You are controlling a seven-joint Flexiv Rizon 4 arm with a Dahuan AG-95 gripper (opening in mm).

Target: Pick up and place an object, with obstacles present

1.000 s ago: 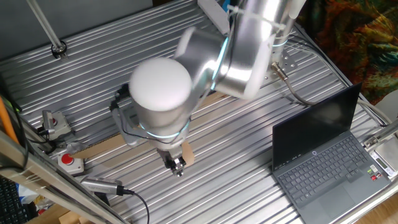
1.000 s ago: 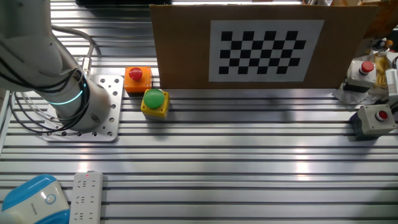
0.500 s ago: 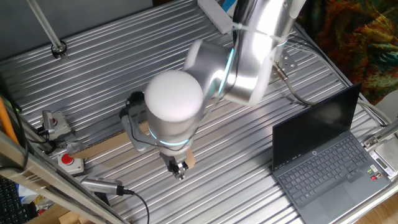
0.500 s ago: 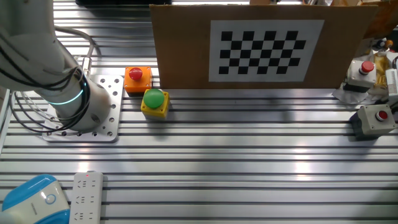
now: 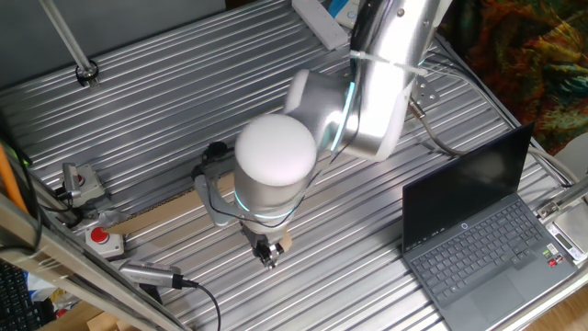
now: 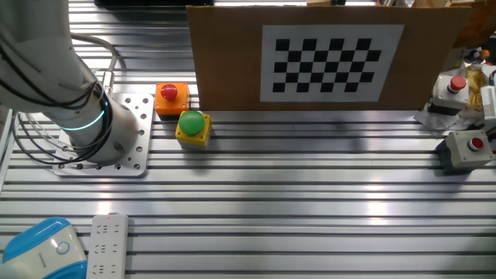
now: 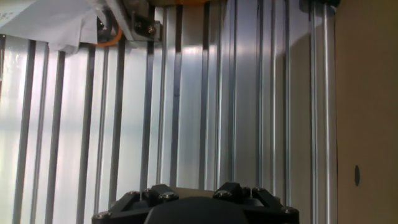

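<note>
Tool (image 5: 267, 257) holding light-tan block (image 5: 282, 243)

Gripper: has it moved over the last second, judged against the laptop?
Yes. The gripper has shifted slightly toward the laptop, to the right in that fixed view.

pincer (image 5: 267, 256) holding block (image 5: 283, 243) (beside laptop (image 5: 482, 234))

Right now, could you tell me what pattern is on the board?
Black-and-white checks on the board, other fixed view.
</note>
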